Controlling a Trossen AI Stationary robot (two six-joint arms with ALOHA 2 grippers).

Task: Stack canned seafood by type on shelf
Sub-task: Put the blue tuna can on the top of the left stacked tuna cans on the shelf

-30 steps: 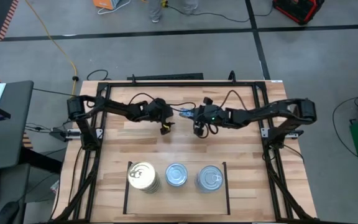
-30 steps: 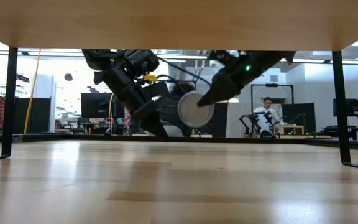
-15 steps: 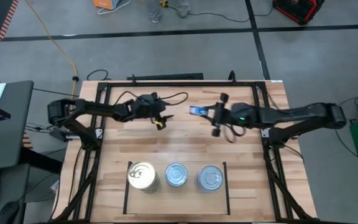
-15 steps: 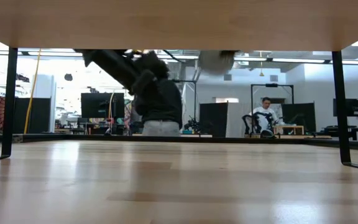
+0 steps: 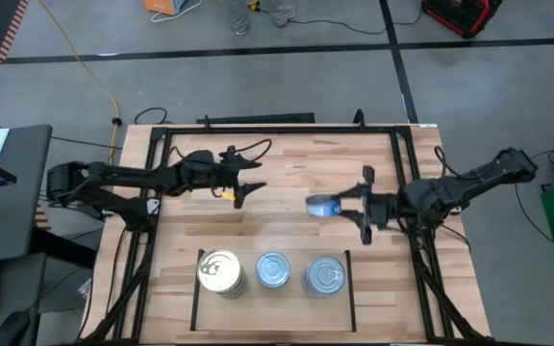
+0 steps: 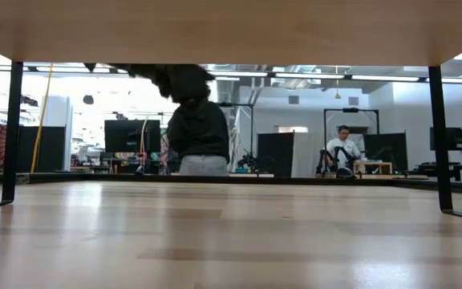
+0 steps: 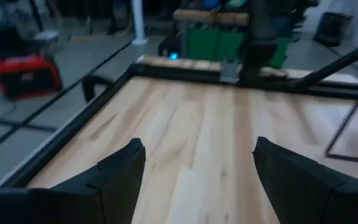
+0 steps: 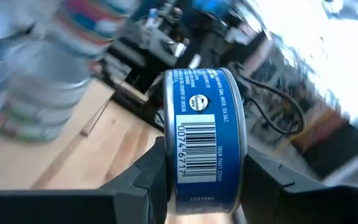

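The shelf point(image 5: 195, 288), a black-lined patch of planks near the table's near edge, bears three stacks of tins: a gold-topped stack point(image 5: 220, 272) and two silver-topped stacks point(image 5: 273, 270) point(image 5: 325, 276). My right gripper point(image 5: 337, 207) is right of the table's middle, above and beyond the right stack, and is shut on a blue-sided tin point(image 5: 322, 206) point(image 8: 201, 124). My left gripper point(image 5: 241, 190) point(image 7: 197, 168) hangs open over the left half of the table with bare planks between its fingers. The stacks appear blurred point(image 8: 48, 74) in the right wrist view. My right gripper pinches the blue-sided tin between its two fingers point(image 8: 151, 171), one on each flat face, so the blue barcoded side wall point(image 8: 197, 140) faces the wrist camera. The fingers point roughly level toward the table's left. The tin stands on edge and is lifted clear of the table.
A black metal frame point(image 5: 277, 130) runs around the table's far and side edges. Bare planks lie between the grippers and the shelf. People point(image 6: 343, 148) are in the room beyond the table.
My right gripper has carried the blue-sided tin from beside my left gripper near the table's middle toward the right and then toward the near edge, rising out of the low view. My left arm has drawn back toward the table's left, its gripper staying open.
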